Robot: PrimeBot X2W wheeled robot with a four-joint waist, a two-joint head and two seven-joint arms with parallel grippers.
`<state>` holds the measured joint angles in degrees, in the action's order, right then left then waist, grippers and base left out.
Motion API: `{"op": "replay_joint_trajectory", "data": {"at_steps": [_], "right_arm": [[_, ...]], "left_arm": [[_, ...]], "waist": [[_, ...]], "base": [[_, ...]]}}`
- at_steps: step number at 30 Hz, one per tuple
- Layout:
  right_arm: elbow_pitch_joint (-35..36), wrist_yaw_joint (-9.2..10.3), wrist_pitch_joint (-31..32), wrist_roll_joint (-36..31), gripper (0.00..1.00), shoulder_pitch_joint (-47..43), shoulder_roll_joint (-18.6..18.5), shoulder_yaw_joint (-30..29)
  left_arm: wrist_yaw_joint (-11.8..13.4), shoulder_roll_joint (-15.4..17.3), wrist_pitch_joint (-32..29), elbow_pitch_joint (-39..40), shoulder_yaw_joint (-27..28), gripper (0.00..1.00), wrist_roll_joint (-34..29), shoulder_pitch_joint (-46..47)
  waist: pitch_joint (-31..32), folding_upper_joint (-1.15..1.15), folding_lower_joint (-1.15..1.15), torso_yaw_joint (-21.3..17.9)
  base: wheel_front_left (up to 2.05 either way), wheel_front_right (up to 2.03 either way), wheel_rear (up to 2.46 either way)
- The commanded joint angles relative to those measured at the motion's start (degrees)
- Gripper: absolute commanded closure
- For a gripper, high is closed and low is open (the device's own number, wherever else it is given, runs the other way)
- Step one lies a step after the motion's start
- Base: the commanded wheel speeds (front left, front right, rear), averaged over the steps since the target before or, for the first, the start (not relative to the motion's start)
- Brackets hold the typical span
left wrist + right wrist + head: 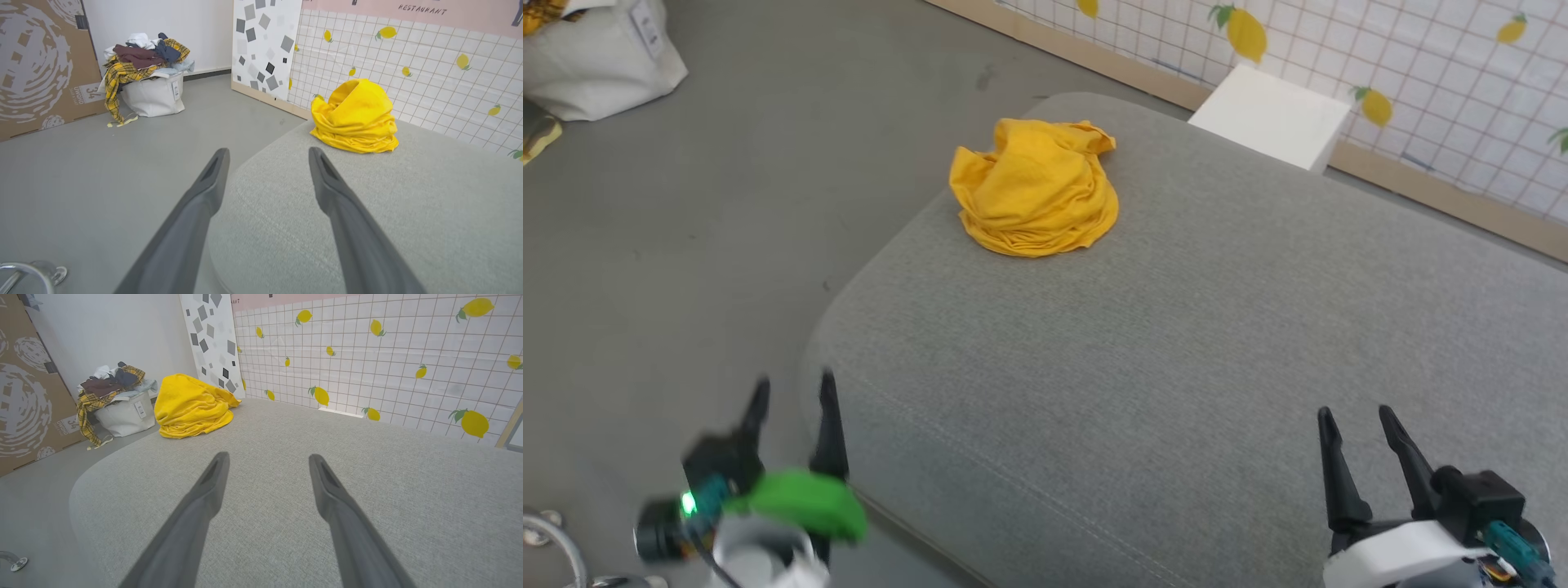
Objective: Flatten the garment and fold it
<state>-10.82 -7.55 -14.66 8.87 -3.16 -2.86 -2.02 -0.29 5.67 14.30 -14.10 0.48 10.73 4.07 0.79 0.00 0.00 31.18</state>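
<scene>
Your mustard-yellow cotton garment [1033, 188] lies bunched in a rumpled heap near the far left corner of the grey fabric-covered cushion [1176, 343]. Your left tool [794, 380] hangs at the cushion's near left corner, fingers spread wide, gripping nothing. Your right tool [1354, 411] hangs over the near edge, likewise spread wide and empty. Both tools are well apart from the garment.

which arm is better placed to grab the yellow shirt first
Probably left: the open left gripper sits nearer the crumpled shirt, lying left on the cushion; the right gripper is farther.
</scene>
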Motion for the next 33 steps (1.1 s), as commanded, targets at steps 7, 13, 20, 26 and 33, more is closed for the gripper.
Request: {"op": "replay_joint_trajectory", "data": {"at_steps": [7,13,20,26,33], "right_arm": [[4.0,0.06,2.9,-5.3,0.0,5.5,0.0,-0.1],[9.9,0.06,6.5,-9.0,0.0,7.7,0.0,-1.9],[17.6,0.06,9.4,-11.1,0.0,7.5,0.0,-6.4],[21.4,0.06,10.2,-11.0,0.0,5.9,0.0,-8.8],[23.6,0.06,10.6,-10.2,0.0,5.5,0.0,-9.9]], "left_arm": [[-4.7,4.6,-1.9,-12.7,2.9,0.0,7.2,25.1],[-6.7,8.5,-6.5,-23.9,2.6,0.0,12.2,41.0],[-7.2,13.5,-18.4,-32.7,-3.3,0.0,19.6,54.2],[-7.2,17.1,-28.6,-39.0,-6.7,0.0,23.2,59.1],[-6.9,16.1,-39.5,-46.7,-8.5,0.0,24.5,61.6]], "waist": [[-9.3,0.0,0.0,-8.3],[-18.2,0.0,0.0,-14.8],[-28.0,0.0,0.0,-21.7],[-32.3,0.0,0.0,-23.7],[-35.3,0.0,0.0,-23.7]], "base": [[0.0,0.0,0.0],[0.0,0.0,0.0],[0.0,0.0,0.0],[0.0,0.0,0.0],[0.0,0.0,0.0]]}}
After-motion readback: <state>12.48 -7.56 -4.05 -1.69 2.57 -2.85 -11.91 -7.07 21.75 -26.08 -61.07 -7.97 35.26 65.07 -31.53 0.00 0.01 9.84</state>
